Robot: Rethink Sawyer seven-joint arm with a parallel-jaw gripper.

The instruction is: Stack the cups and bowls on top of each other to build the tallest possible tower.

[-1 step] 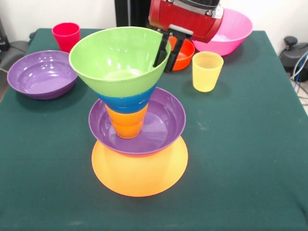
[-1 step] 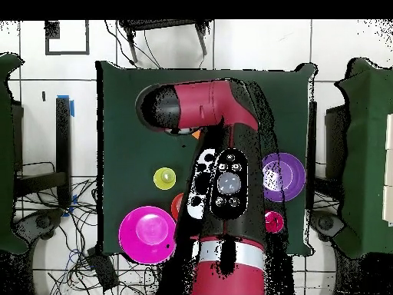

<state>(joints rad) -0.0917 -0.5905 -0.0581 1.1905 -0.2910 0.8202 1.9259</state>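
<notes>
— Any writing or brand to read?
— None legible.
— The gripper (image 1: 166, 53)?
— Upper centre, fingers closed on the green bowl (image 1: 118, 60)'s right rim.
— The tower (image 1: 134, 120)?
— Frame centre: yellow-orange bowl (image 1: 139, 175), purple bowl (image 1: 163, 122), orange cup (image 1: 127, 122), blue bowl (image 1: 127, 102), green on top.

Glossy plastic bowls (image 1: 120, 60) on matt green cloth table (image 1: 240, 159)

No readable text, label, brand, number or sign shows in either view.
</notes>
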